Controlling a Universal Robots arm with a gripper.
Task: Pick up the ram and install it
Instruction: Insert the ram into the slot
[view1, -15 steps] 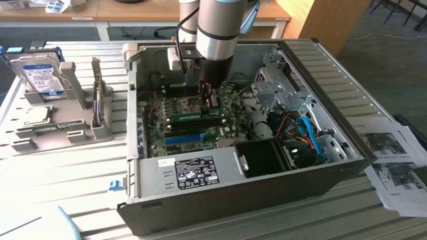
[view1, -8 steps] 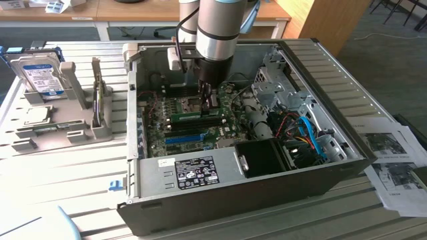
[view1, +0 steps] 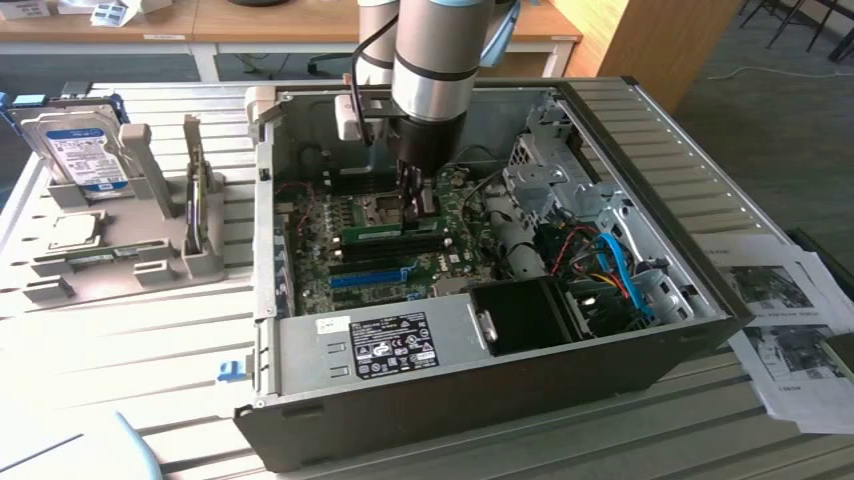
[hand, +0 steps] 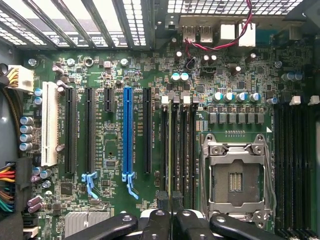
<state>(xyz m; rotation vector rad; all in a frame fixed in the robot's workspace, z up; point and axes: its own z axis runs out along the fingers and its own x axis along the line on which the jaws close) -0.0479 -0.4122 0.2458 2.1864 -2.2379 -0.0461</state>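
Note:
My gripper (view1: 422, 205) reaches down into the open computer case (view1: 667, 160), over the motherboard's memory slots. The ram (view1: 371, 233) is a thin green stick standing on edge in one of the black slots. In the wrist view the ram (hand: 169, 150) appears edge-on as a narrow pale line along a slot. It runs straight in between my black fingers (hand: 161, 220). My gripper (hand: 171, 210) is shut on the ram at one end of the stick. The contact itself is hidden by the fingers.
A bright blue slot strip (hand: 127, 130) and black expansion slots lie beside the memory slots, on the other side an open CPU socket (hand: 235, 180). The power supply (view1: 387, 340) and cables crowd the case's near side. A hard drive (view1: 83, 150) stands in a grey holder outside.

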